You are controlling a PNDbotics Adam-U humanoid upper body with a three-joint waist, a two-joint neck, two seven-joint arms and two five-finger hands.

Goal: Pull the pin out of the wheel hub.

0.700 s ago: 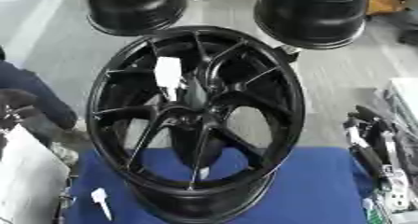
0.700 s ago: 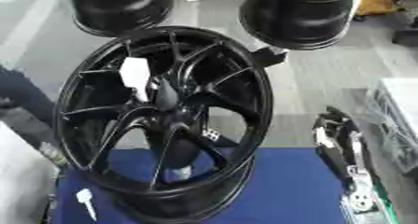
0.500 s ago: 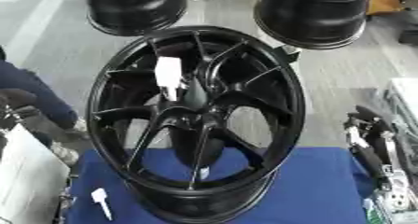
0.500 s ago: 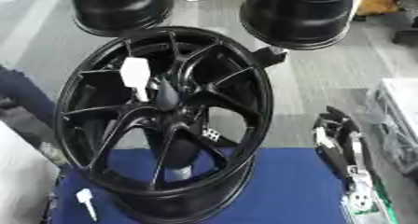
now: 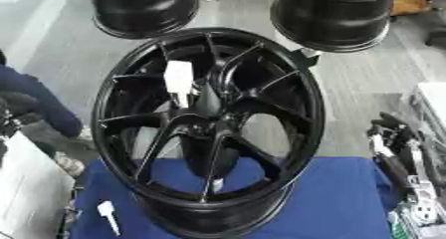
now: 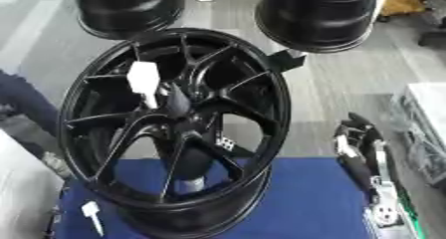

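The wheel hub (image 5: 209,133) is glossy black, its pin (image 5: 179,78) white, the surface (image 5: 340,198) plain blue, the floor (image 5: 366,83) grey.

Beyond the work surface we see two spare black wheel rims standing on the grey floor, one at upper left (image 5: 144,9) and one at upper right (image 5: 335,14). A blue mat (image 5: 340,198) covers the table. A small white object (image 5: 107,214) lies on the mat near its left edge.
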